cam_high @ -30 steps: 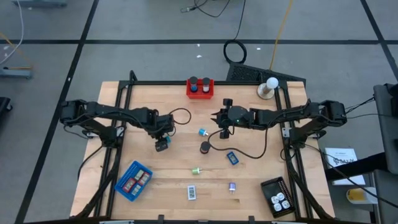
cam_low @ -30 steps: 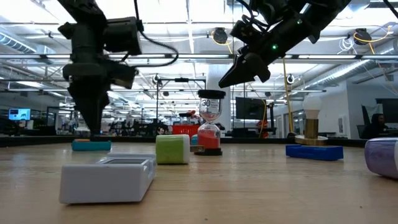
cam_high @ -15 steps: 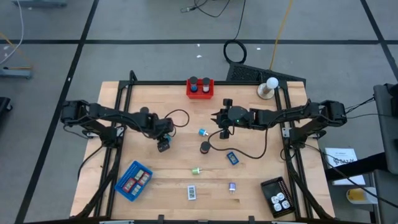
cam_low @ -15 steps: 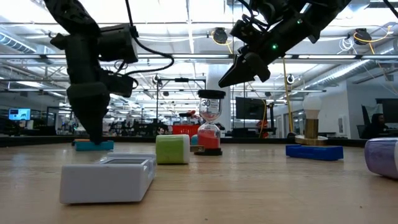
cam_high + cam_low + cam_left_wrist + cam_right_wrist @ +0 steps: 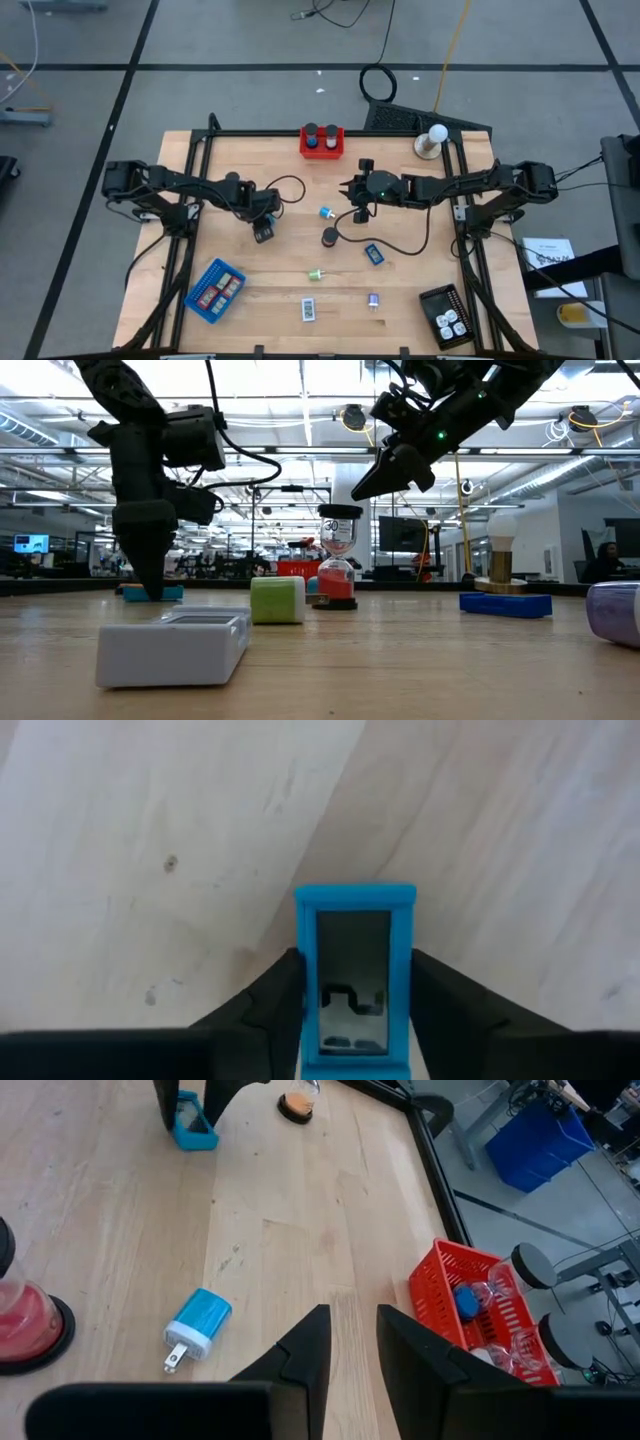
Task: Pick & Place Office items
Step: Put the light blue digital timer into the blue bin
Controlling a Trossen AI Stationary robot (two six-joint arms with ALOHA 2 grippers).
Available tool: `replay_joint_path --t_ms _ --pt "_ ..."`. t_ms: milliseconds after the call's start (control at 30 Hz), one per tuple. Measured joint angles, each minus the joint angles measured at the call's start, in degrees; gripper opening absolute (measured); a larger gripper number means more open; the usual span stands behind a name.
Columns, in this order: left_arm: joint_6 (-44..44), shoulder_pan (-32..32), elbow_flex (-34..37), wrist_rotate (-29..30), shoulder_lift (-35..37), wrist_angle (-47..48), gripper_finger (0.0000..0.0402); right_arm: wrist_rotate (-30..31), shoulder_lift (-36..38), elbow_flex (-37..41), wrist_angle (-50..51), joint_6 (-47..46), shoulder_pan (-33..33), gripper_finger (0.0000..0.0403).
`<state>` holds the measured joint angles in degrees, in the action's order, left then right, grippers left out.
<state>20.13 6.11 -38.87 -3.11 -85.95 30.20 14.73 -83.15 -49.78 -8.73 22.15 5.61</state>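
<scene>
A teal rectangular block with a grey window lies flat on the wooden table left of centre, also seen as the block in the low view. My left gripper points down over it and is shut on it. My right gripper hangs above the table's middle, its fingers a narrow gap apart in the right wrist view with nothing between them. Other office items lie loose: a blue plug, a blue block, a green bit, a white-labelled rectangle and a purple bit. My left gripper pinches the teal block by its two long sides, one finger on each, near the end closer to the wrist camera. The fingers come from above, pointing down. The block lies flat on the table, window up.
A red tray with black cylinders stands at the far edge, and a white ball on a stand at far right. A blue tray sits near left, a black tray near right. An hourglass stands mid-table, and my right arm's black cable loops above the table.
My left gripper has come down over the teal block and its fingers have drawn in against the block's sides. The block stays on the table.
</scene>
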Motion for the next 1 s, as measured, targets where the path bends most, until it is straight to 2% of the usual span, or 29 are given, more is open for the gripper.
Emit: replay_joint_path --t_ms 200,500,767,1000 --pt "3.11 -0.34 -0.8 -2.46 1.45 1.62 0.0142 -0.01 0.0 0.0 -0.02 -0.01 0.0 0.0075" --pt "10.85 -4.62 -7.32 -2.24 9.38 13.17 0.0143 -0.05 0.0 0.14 -0.13 -0.26 0.0 0.0075" --pt "22.28 -14.83 -12.02 -1.26 14.42 21.68 0.0145 -0.1 0.0 3.15 -4.68 0.13 0.17 0.0075" --pt "37.7 -27.36 -14.5 -1.7 16.06 24.65 0.0141 -0.12 0.0 3.98 -6.05 0.15 0.35 0.0075"
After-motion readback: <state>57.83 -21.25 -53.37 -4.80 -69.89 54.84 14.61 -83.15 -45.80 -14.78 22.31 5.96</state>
